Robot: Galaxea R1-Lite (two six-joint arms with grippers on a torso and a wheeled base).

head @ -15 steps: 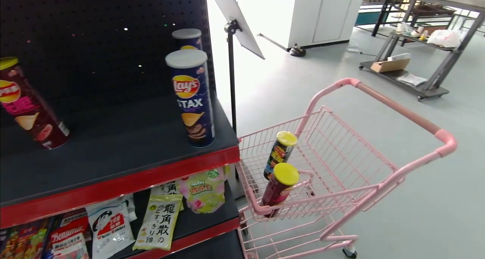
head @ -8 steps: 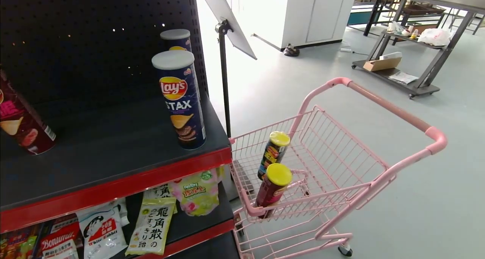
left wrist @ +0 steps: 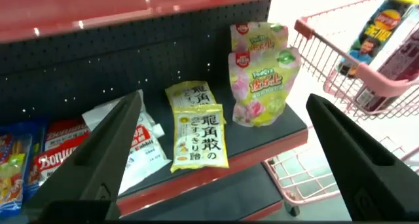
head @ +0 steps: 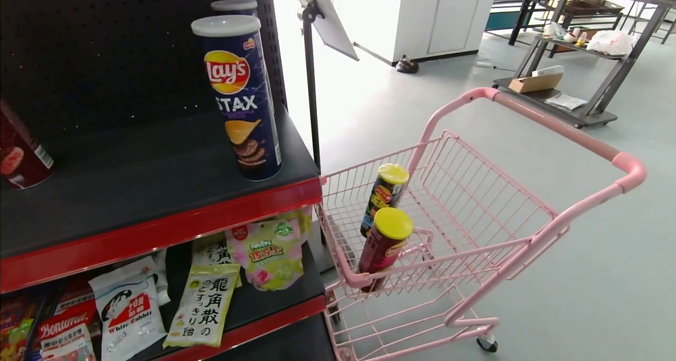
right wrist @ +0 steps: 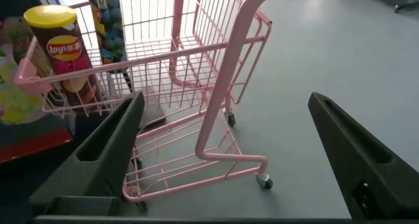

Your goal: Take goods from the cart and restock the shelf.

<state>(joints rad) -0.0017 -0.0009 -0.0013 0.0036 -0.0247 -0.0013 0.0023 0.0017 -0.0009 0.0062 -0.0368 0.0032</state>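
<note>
The maroon can point(head: 381, 250) and dark can point(head: 383, 200) lean at the left end of the cart point(head: 554, 134). They are probably light, stiff, smooth tubes that crush easily, so grasp them mid-body. The left gripper point(left wrist: 224, 99) and right gripper point(right wrist: 226, 96) gape wide, empty.

two cart cans point(head: 384, 245), three shelf cans point(head: 243, 97), one pink cart point(head: 560, 127)

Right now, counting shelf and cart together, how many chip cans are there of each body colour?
Blue cans: 2, front blue can and rear blue can, both on the top shelf.
Dark red cans: 2, shelf red can at the left edge, cart red can in the cart.
Black can: 1, in the cart.
Total: 5.
</note>
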